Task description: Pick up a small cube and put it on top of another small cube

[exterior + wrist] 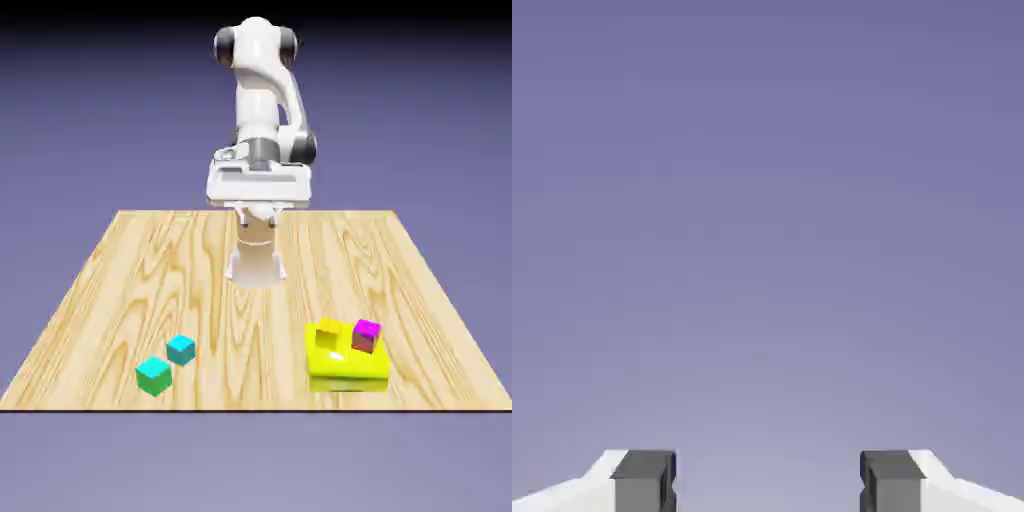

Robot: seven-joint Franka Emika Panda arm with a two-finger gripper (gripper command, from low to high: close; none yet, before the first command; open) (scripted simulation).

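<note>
On the wooden table [120,290], near its front edge toward the exterior view's left, sit two small cubes. One is a turquoise cube [154,375], greener and slightly larger; just beside it, a little farther back and toward the right, is a cyan cube [181,349], bluer in tint. Whether their corners touch is hard to tell. Toward the exterior view's right lies a flat yellow block [346,365] with a yellow-orange cube [327,338] and a magenta cube [366,335] resting on top of it, side by side. At the table's far side stands the white robot arm [262,90], well apart from all the cubes. Seen from the hand camera, the gripper [768,480] has its two grey fingertips [644,478] spread wide with nothing between them, only plain blue-violet backdrop ahead.
</note>
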